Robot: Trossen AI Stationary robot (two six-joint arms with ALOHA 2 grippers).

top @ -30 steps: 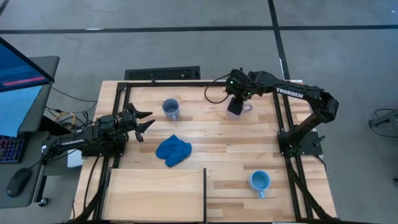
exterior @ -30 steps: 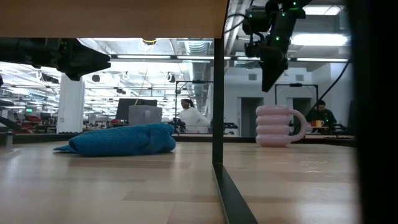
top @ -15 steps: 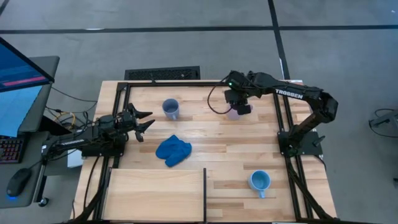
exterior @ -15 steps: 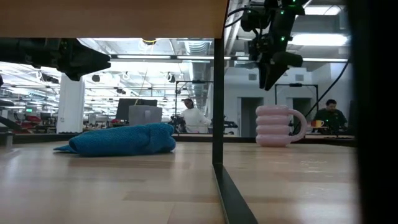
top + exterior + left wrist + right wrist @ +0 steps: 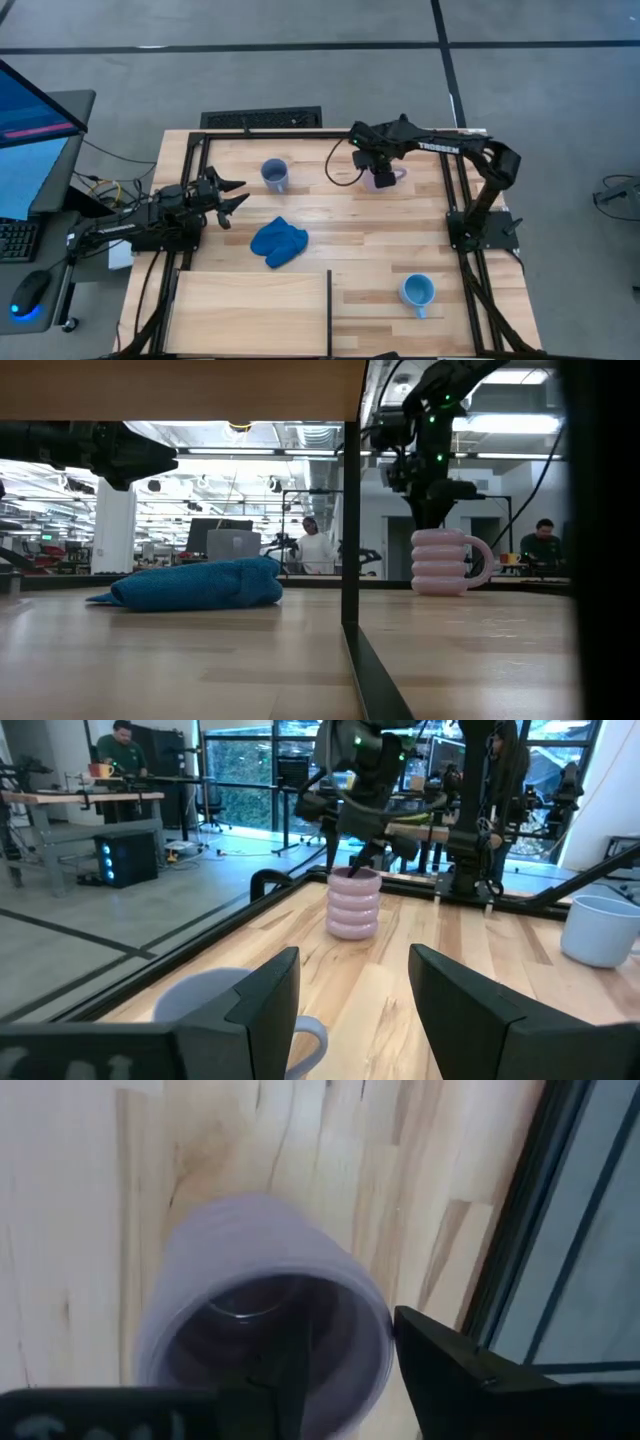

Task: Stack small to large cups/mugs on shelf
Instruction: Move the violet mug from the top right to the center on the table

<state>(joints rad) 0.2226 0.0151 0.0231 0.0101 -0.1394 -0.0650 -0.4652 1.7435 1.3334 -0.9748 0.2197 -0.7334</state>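
Right end effector (image 5: 345, 1370) astride ribbed lilac mug (image 5: 262, 1315)

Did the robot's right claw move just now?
Yes. The right gripper dropped lower, onto the rim of the lilac mug, which stayed put on the table.

Plank table (image 5: 360, 225): three mugs, blue cloth (image 5: 278, 241), shelf (image 5: 250, 312).

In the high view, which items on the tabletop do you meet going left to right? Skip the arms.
Pale plywood shelf panel → dull grey-blue handled mug → royal-blue crumpled cloth → pale lilac ribbed mug → bright light blue handled mug.
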